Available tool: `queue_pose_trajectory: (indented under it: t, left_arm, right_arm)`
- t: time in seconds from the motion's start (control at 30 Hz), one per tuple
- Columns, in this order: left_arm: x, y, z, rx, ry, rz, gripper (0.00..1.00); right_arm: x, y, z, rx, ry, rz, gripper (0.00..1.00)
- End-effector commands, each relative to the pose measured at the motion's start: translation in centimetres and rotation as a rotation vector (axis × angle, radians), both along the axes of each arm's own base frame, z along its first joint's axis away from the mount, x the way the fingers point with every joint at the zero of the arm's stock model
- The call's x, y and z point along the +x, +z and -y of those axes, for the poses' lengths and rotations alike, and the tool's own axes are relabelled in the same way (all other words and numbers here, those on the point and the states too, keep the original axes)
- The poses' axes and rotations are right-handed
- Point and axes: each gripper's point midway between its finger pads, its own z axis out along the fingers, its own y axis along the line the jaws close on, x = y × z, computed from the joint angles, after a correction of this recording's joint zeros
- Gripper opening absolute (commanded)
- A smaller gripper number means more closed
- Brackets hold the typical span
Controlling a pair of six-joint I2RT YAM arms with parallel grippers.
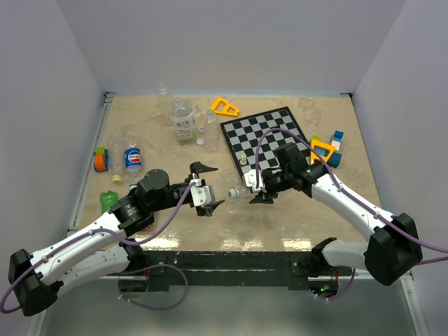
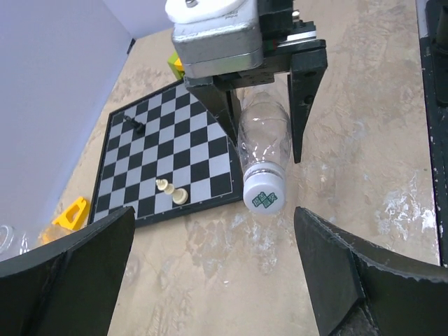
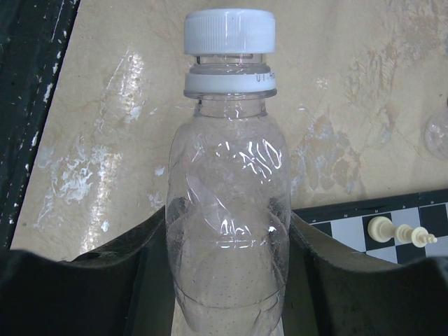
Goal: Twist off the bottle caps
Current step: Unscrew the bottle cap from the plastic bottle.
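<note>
My right gripper (image 1: 257,187) is shut on a clear unlabelled bottle (image 3: 229,231) and holds it level above the table, its white cap (image 3: 229,31) pointing left. In the left wrist view the same bottle (image 2: 264,136) points at the camera, its cap (image 2: 264,194) showing a green mark. My left gripper (image 1: 208,187) is open and empty, a short way left of the cap (image 1: 233,192), its fingers (image 2: 350,280) wide apart on either side of it.
A chessboard (image 1: 266,136) with small pieces lies at the back right. Bottles stand at the back (image 1: 183,120), and a cola-label bottle (image 1: 132,158) and a green one (image 1: 109,200) lie at the left. Yellow triangle (image 1: 224,106) and coloured blocks (image 1: 329,149) lie nearby.
</note>
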Motion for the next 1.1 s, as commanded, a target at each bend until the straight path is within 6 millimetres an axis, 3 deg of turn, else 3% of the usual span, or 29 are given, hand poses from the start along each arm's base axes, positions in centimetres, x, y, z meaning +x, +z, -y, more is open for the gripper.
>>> queue_pose_trajectory:
  t: [0.0, 0.43, 0.7, 0.87, 1.07]
  left_arm:
    - [-0.6, 0.9, 1.1, -0.026, -0.102, 0.109, 1.00]
    - [-0.6, -0.6, 3.2, -0.002, -0.183, 0.073, 0.98]
    - [-1.1, -2.1, 4.2, 0.017, -0.239, 0.008, 0.84]
    - [-0.7, -2.7, 4.8, 0.025, -0.233, -0.044, 0.63]
    - [-0.6, -2.5, 5.1, 0.009, -0.228, -0.059, 0.52]
  right_arm:
    - [0.1, 0.6, -0.1, 0.009, 0.007, 0.019, 0.15]
    - [0.1, 0.6, -0.1, 0.009, 0.007, 0.019, 0.15]
    - [0.1, 0.6, -0.1, 0.009, 0.007, 0.019, 0.15]
    - [0.2, 0.6, 0.0, 0.007, 0.005, 0.019, 0.15]
    - [0.1, 0.6, -0.1, 0.010, 0.006, 0.020, 0.15]
